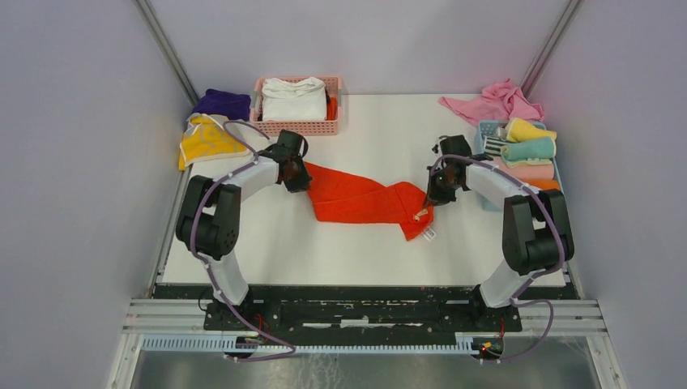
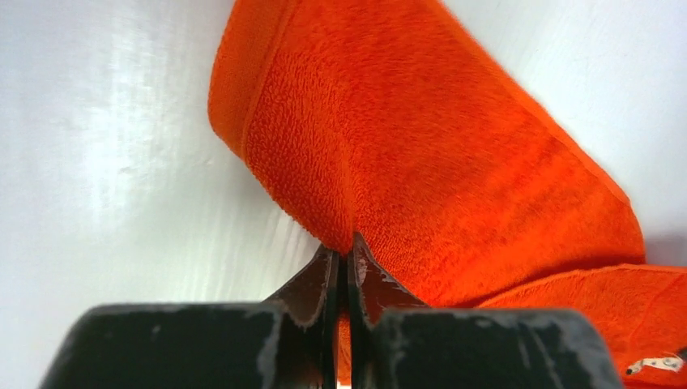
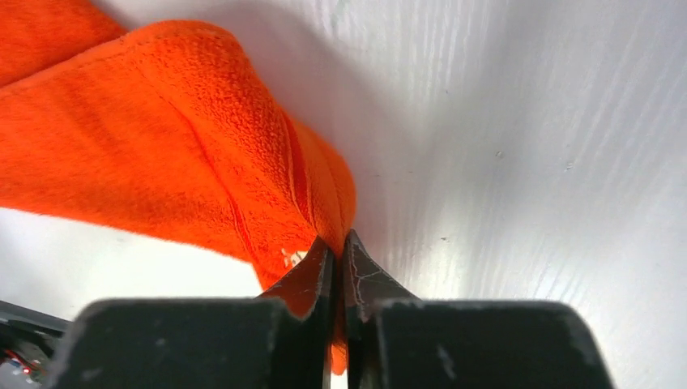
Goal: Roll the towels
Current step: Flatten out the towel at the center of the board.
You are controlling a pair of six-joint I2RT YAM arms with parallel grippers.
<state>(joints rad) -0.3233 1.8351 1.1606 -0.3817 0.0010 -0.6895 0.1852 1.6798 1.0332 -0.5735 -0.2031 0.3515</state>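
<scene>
An orange-red towel [image 1: 356,198] lies stretched across the middle of the white table [image 1: 324,251], its right end folded down with a white label showing. My left gripper [image 1: 298,182] is shut on the towel's left end; in the left wrist view the cloth [image 2: 421,146] is pinched between the closed jaws [image 2: 344,247]. My right gripper [image 1: 433,198] is shut on the towel's right end; the right wrist view shows the cloth [image 3: 162,154] clamped between its fingers [image 3: 336,243]. Other towels wait at the table's edges.
A pink basket [image 1: 298,105] with white cloth stands at the back. A purple towel [image 1: 223,104] and a yellow one [image 1: 206,142] lie at the back left. A pink cloth [image 1: 494,101] and a blue bin [image 1: 490,130] holding rolled towels [image 1: 526,150] sit at the right.
</scene>
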